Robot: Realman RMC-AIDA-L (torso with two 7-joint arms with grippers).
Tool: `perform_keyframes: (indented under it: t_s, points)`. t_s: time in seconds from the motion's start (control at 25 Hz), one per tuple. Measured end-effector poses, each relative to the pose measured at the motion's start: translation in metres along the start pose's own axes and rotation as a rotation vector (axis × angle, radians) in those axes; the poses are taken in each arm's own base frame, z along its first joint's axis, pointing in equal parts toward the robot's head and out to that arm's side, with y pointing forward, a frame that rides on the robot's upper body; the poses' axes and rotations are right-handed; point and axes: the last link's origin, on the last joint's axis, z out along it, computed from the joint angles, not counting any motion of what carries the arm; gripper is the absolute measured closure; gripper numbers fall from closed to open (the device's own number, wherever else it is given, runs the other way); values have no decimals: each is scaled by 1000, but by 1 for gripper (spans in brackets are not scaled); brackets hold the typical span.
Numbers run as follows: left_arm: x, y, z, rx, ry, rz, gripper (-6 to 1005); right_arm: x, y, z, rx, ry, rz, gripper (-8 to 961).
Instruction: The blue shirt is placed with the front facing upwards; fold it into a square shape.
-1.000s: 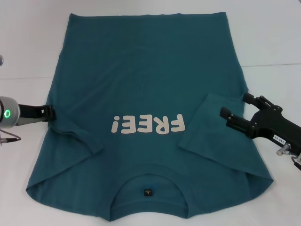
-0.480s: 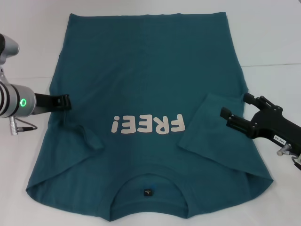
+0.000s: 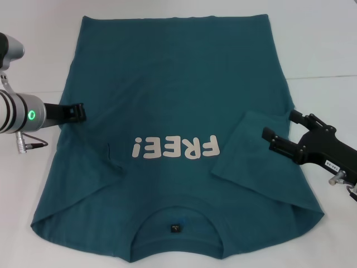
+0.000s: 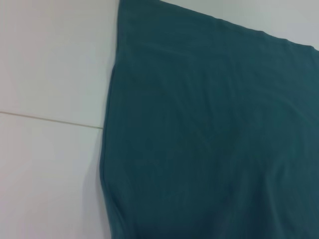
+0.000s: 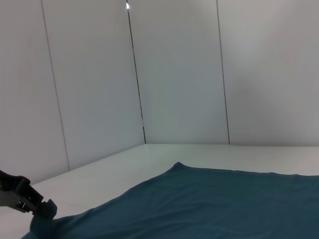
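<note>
Blue shirt (image 3: 178, 106) flat on white bench (image 3: 323, 44), right sleeve folded inward, left gripper (image 3: 80, 112) at its left edge, grip unclear, right gripper (image 3: 279, 129) spread, empty

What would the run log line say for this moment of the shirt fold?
blue shirt: flat, print up, both sleeves folded inward | left gripper: over the shirt's left edge | right gripper: open, at right sleeve fold

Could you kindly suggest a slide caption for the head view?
Blue shirt lies print-up; right sleeve folded inward, left hand at its left edge, right hand open beside the fold.
</note>
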Motion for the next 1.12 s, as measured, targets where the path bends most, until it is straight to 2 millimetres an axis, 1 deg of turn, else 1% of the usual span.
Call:
perform_keyframes:
  t_s: [0.48, 0.72, 0.92, 1.12]
  points:
    - [-5, 8, 6, -8, -6, -3, 862, 1, -1, 0, 7, 6, -1, 11]
    - [-5, 10, 8, -9, 14, -15, 675, 1, -1, 1, 6, 6, -2, 12]
    - [1, 8, 6, -19, 43, -39, 508, 2, -2, 0, 13, 12, -1, 12]
    - [3, 0, 1, -34, 41, -42, 268, 1, -3, 1, 15, 13, 13, 12]
